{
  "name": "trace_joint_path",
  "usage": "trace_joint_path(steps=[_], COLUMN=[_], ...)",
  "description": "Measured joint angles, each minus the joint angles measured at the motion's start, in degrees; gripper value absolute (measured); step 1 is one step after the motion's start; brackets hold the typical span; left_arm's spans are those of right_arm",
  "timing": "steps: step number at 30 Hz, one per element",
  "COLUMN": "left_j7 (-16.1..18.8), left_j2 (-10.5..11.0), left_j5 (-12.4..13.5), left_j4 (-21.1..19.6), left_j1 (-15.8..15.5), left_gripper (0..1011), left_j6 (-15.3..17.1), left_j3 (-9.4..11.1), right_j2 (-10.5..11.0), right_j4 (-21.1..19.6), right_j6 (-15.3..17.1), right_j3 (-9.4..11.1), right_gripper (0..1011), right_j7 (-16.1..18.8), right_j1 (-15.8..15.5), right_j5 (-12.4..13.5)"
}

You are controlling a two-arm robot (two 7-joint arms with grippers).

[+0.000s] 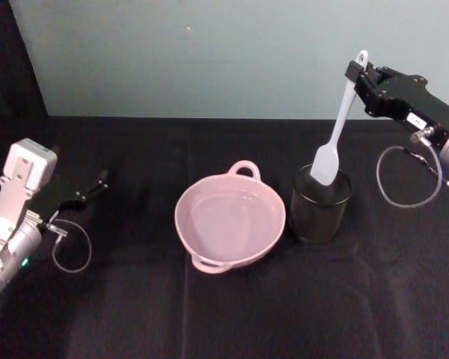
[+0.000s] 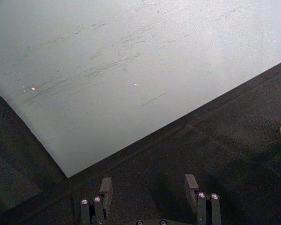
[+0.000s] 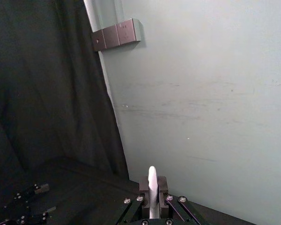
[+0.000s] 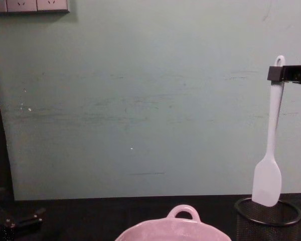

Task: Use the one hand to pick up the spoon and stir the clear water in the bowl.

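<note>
Closest in, the right gripper [image 3: 151, 199] has its two black fingers clamped on the spoon [image 3: 151, 180], whose rounded handle end pokes up between them. From that pinch the spoon hangs almost upright, tilted slightly. Its flat blade is at about the level of the rim of the black mesh cup [image 1: 319, 213], over the cup's mouth.

The step in hand looks like drawing the spoon out of the cup and carrying it to the bowl [image 1: 179, 217], which sits just beside the cup on the robot's left. To do it well, lift until the blade plainly clears the wire rim before any sideways travel. Then move slowly, because the grip is at the very top of a long handle and the blade could swing. Lower it into the clear water [image 1: 228, 217] away from the glossy wall, and stir in small circles (a wide sweep risks knocking the rim).

The right arm reaches in from the right, high above the black cloth [image 1: 209, 321], its fingers pointing roughly level toward the robot's left. The left gripper [image 2: 147, 183] sits low at the far left, fingers apart, well apart from the bowl.
</note>
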Motion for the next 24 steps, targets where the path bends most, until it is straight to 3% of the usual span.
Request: trace_joint_path(steps=[16,24], left_j7=[0.00,0.00], left_j2=[0.00,0.00], left_j5=[0.00,0.00], left_j4=[0.00,0.00], left_j1=[0.00,0.01], left_gripper=[1011,1011], left_j6=[0.00,0.00], left_j3=[0.00,0.00], right_j2=[0.21,-2.01], right_j4=[-0.90,-1.84], right_j6=[0.19,0.38], right_j3=[-0.02,-3.00], right_gripper=[110,110], right_j7=[1.40,4.29], right_j1=[-0.25,2.15], right_j5=[-0.90,-3.14])
